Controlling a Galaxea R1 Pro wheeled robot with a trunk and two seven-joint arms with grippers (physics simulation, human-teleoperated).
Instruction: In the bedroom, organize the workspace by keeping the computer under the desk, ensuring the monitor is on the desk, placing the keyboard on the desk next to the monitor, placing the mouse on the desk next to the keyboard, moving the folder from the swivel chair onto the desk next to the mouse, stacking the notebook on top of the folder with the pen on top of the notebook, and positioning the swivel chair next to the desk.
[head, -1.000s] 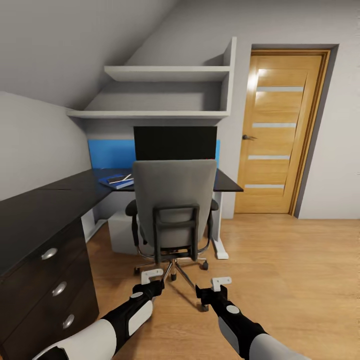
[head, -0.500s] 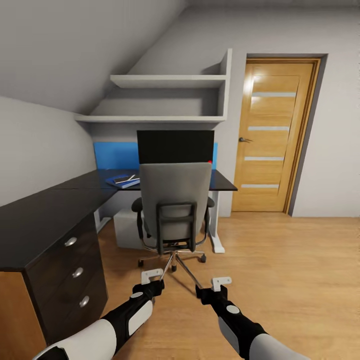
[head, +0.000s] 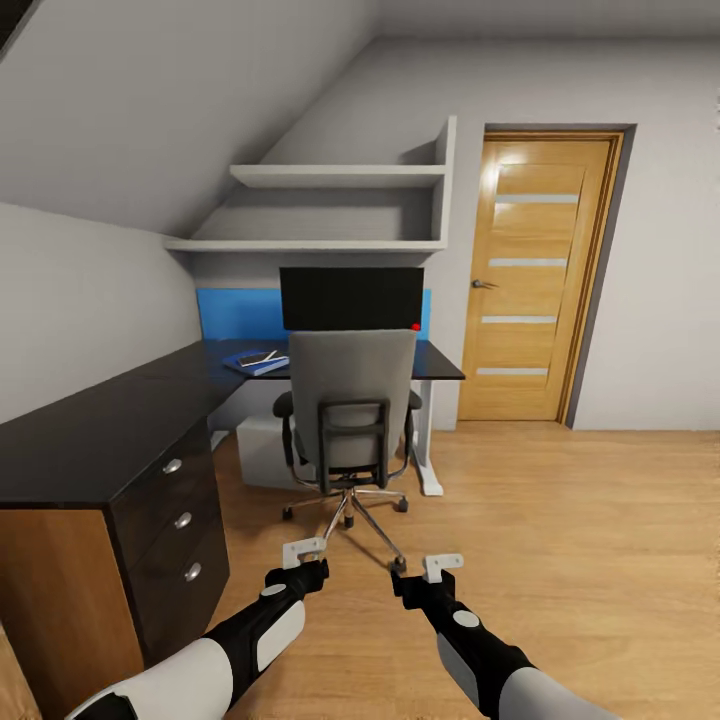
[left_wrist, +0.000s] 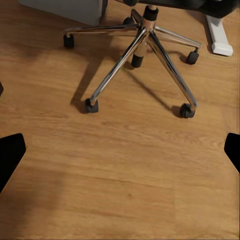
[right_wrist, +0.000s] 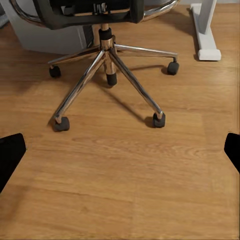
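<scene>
- Both grippers sit low in the head view, the left gripper (head: 303, 553) at lower centre-left and the right gripper (head: 441, 566) at lower centre-right, hanging over bare wood floor (head: 600, 560) and grasping nothing.
- Each wrist view shows dark fingertips at the opposite side edges with floor between them, so both pairs of fingers are spread wide.
- Facing away from the camera at the frame's centre, the swivel chair (head: 352, 400) stands pushed in at the desk (head: 110, 430); its chrome star base and castors also show in the left wrist view (left_wrist: 140, 55) and the right wrist view (right_wrist: 107, 70).
- Behind the chair back, the monitor (head: 350, 298) stands on the desk top, black screen toward the camera, a small red dot at its lower right corner.
- Left of the monitor, the blue folder (head: 256, 363) lies flat on the desk with the dark notebook (head: 252, 358) on it and the white pen (head: 268, 354) across the notebook.
- Under the desk, left of the chair, the white computer (head: 262, 450) stands on the floor.
- At lower left the desk's drawer unit (head: 175, 550) shows three cup-shaped handles.
- Two white shelves (head: 330, 210) hang above the desk, a blue wall panel (head: 235, 312) behind it.
- A wooden door (head: 530, 280) stands shut at right.
</scene>
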